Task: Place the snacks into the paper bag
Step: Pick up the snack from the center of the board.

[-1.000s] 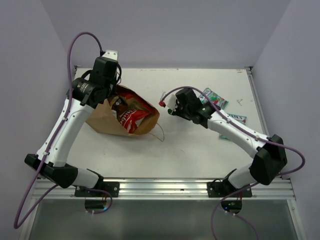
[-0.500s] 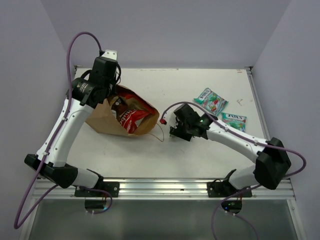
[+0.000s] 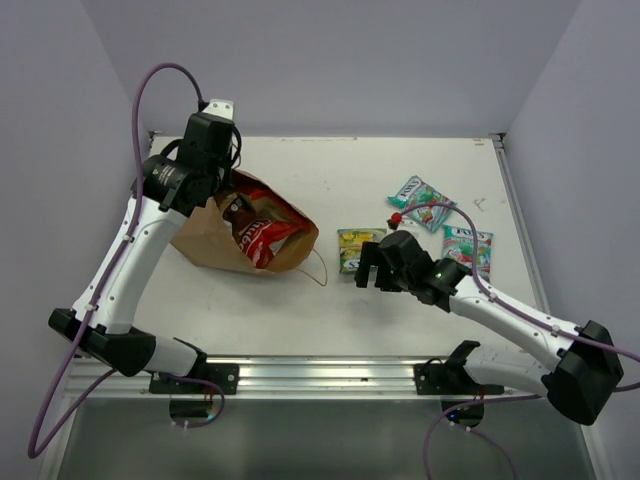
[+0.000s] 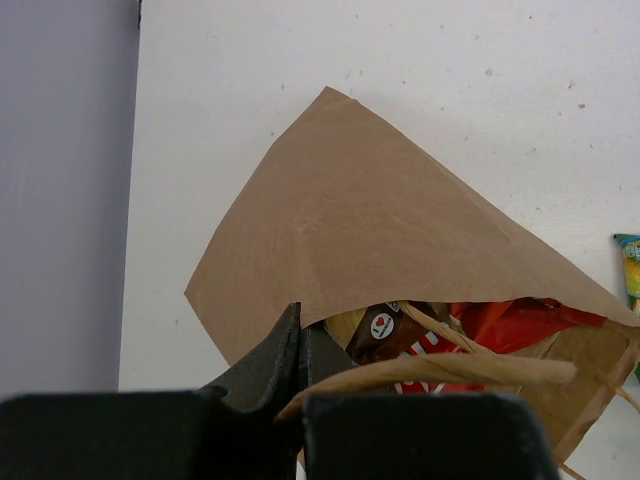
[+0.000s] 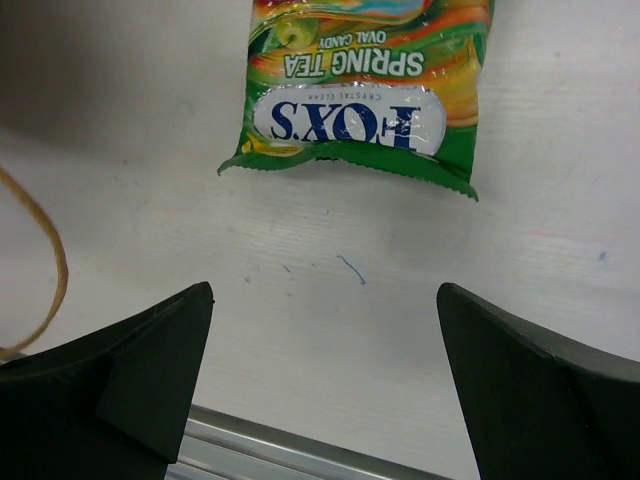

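The right gripper [image 5: 325,340] hovers over the white table [image 5: 330,250] with jaws spread wide and empty, and a glossy green multicoloured candy packet [image 5: 365,85] lies flat just beyond its fingertips, untouched. The left gripper [image 4: 300,405] has its jaws closed on the top edge of the brown kraft paper bag [image 4: 370,230]. Red and brown snack packets [image 4: 500,320] lie inside, just past the jaws.
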Robot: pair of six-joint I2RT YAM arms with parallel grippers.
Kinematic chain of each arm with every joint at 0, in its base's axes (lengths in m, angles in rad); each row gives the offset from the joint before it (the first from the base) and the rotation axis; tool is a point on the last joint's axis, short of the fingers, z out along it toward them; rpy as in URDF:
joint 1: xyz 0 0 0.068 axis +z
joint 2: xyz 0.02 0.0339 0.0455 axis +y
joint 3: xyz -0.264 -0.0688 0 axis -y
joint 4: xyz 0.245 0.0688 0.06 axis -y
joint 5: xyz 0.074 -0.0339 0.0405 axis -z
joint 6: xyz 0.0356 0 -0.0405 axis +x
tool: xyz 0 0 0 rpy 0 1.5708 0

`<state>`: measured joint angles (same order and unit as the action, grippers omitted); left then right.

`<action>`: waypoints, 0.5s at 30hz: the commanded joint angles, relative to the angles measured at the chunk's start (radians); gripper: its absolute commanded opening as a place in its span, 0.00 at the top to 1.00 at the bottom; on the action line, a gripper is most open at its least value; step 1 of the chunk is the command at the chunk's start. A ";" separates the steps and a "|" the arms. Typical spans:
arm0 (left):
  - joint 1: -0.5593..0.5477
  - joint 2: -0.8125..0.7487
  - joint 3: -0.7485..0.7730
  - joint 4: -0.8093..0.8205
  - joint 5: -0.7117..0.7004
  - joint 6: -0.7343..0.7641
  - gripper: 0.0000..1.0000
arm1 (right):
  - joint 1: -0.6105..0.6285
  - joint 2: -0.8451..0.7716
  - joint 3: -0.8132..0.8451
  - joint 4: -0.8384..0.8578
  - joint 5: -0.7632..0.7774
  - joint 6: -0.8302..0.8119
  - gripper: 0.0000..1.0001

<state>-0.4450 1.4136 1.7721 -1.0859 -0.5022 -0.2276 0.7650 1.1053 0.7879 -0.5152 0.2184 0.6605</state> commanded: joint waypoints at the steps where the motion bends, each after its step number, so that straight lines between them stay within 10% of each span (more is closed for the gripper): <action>1: 0.011 -0.028 0.044 0.032 -0.006 -0.019 1.00 | -0.006 -0.071 -0.100 0.176 0.055 0.448 0.02; 15: 0.011 -0.031 0.029 0.049 0.030 -0.030 1.00 | -0.006 0.046 -0.211 0.363 0.245 0.961 0.02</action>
<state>-0.4450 1.4136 1.7721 -1.0855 -0.4763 -0.2291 0.7620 1.1099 0.5648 -0.2081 0.3771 1.4593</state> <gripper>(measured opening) 0.008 0.985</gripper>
